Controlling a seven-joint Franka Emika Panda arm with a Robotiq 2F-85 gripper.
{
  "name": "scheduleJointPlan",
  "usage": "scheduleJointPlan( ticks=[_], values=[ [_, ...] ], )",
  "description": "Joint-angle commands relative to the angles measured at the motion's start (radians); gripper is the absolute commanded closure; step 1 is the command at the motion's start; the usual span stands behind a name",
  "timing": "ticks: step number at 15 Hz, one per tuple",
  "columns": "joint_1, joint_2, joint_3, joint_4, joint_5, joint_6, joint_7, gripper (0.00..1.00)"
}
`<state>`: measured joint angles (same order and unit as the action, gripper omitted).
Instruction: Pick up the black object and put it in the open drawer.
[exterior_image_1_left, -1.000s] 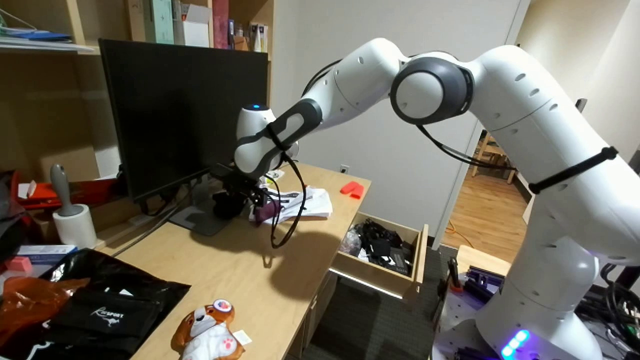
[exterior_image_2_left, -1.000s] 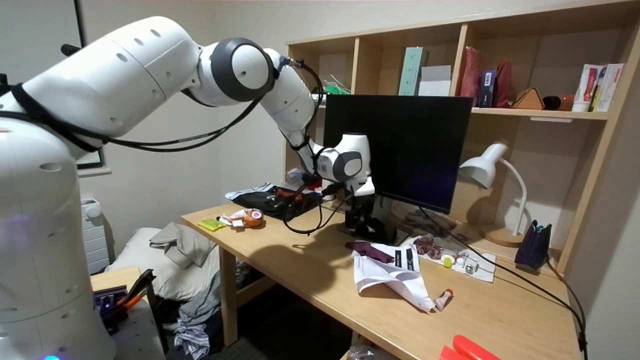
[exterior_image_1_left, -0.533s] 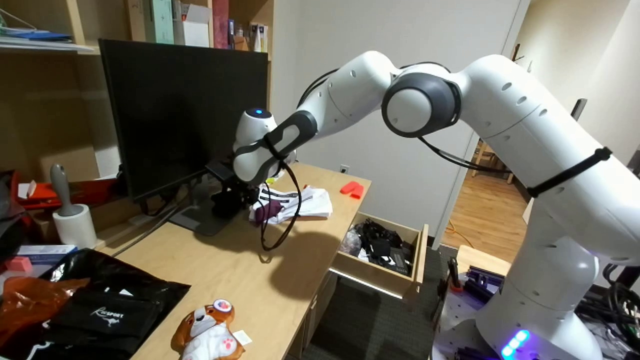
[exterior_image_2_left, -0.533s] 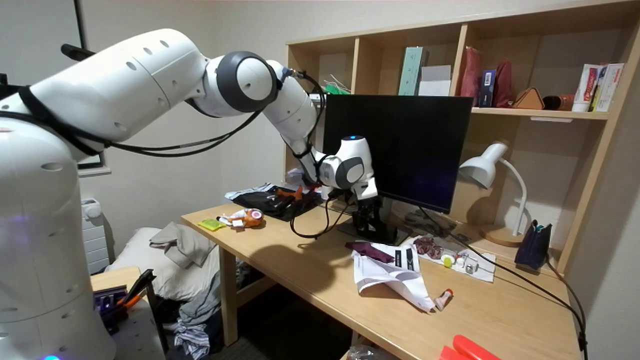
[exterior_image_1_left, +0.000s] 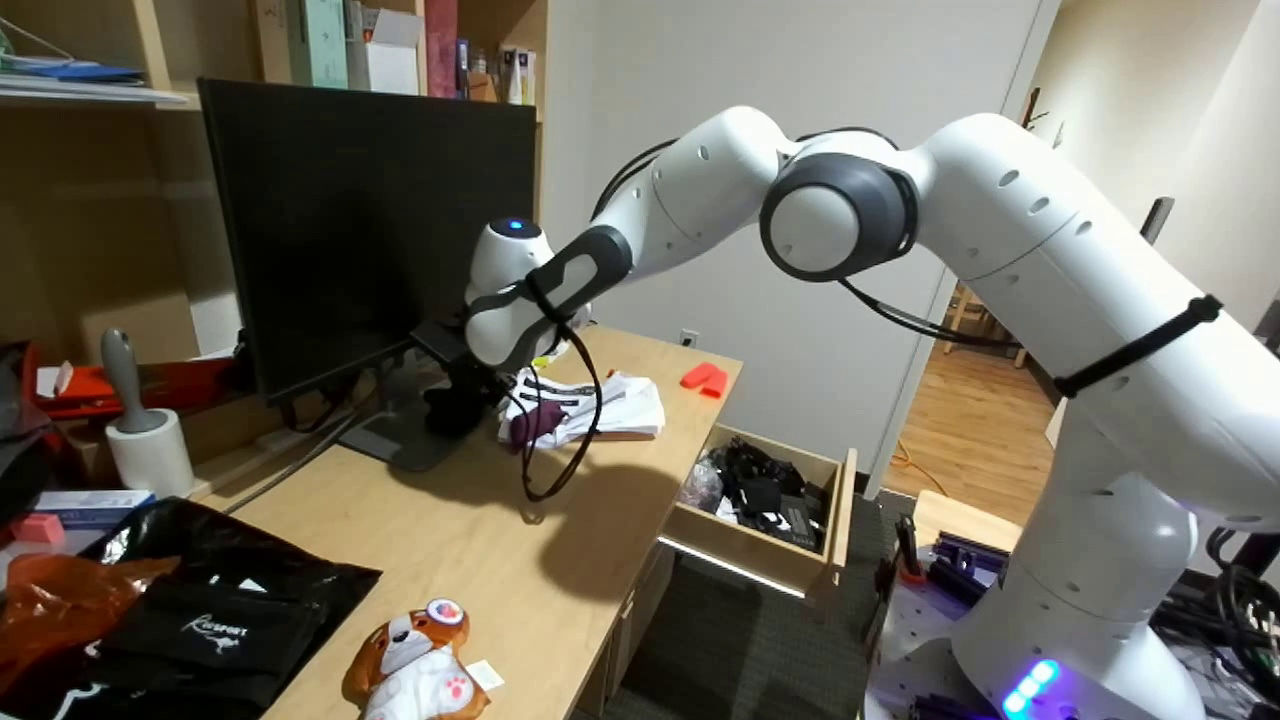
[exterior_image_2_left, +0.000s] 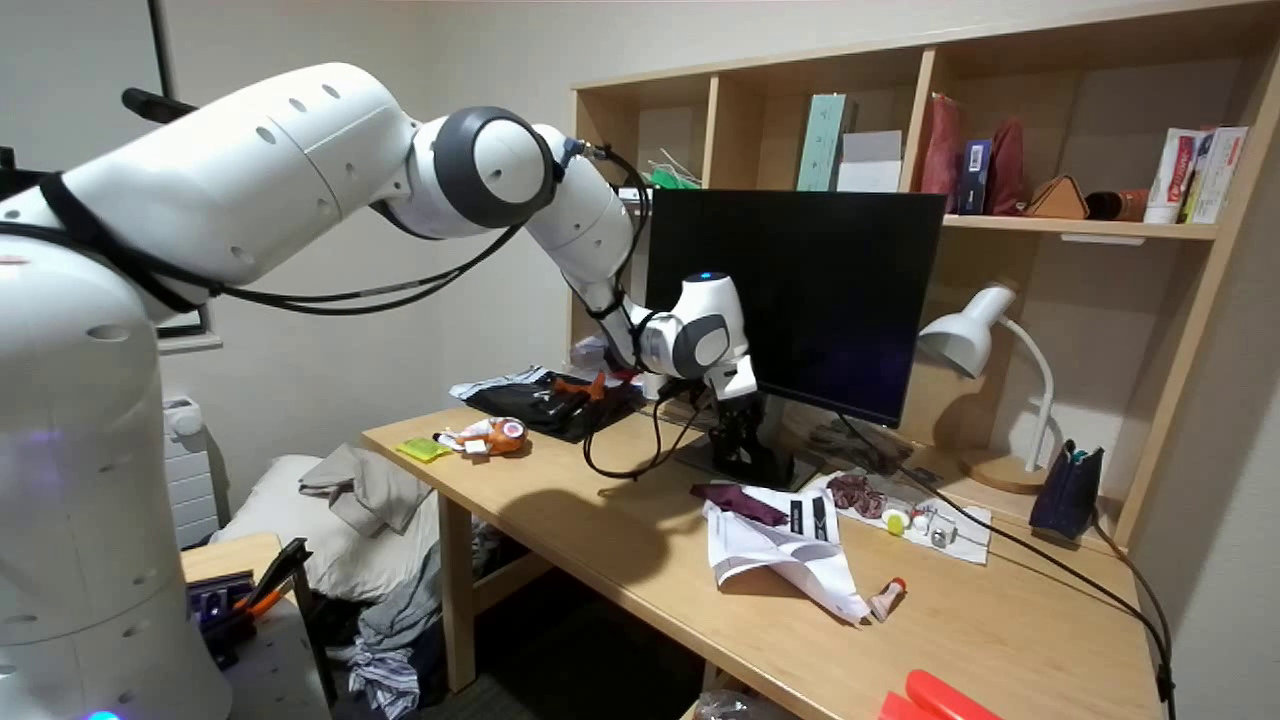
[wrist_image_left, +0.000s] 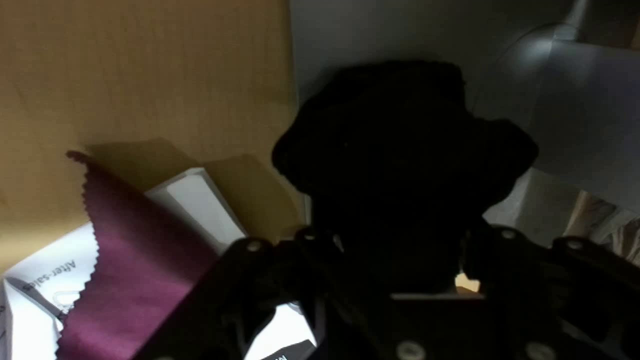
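Observation:
The black object (wrist_image_left: 405, 135) is an irregular dark lump on the grey monitor base (wrist_image_left: 350, 30). In an exterior view the lump (exterior_image_1_left: 452, 410) shows at the foot of the monitor. My gripper (wrist_image_left: 400, 245) points down over it, with the lump's near part between the fingers and its far part bulging out past them. Black merges with black there, so finger contact is hidden. In an exterior view the gripper (exterior_image_2_left: 738, 425) is low beside the monitor stand. The open drawer (exterior_image_1_left: 843, 520) is pulled out beneath the desk and holds black items and clear plastic.
The monitor (exterior_image_2_left: 800, 300) stands right behind the gripper. A maroon cloth (wrist_image_left: 135, 270) lies on white papers (exterior_image_2_left: 785, 560) close by. Red pieces (exterior_image_1_left: 705, 378) lie near the desk edge above the drawer. A plush dog (exterior_image_1_left: 420, 665) and black packets (exterior_image_1_left: 210, 610) lie on the desk.
Over the last second my gripper has moved a little, about level, and has begun to close on the black lump. In the last half second it has hardly moved. The lump has not visibly moved.

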<state>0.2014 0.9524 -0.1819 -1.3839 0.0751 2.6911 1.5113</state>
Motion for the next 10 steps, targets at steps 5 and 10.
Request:
scheduleJointPlan(
  ticks=[5,10],
  values=[
    [-0.013,0.004,0.023,0.032,-0.002,-0.088,-0.022,0.94],
    [-0.054,-0.139,0.066,-0.155,0.008,-0.103,-0.142,0.95]
  ],
)
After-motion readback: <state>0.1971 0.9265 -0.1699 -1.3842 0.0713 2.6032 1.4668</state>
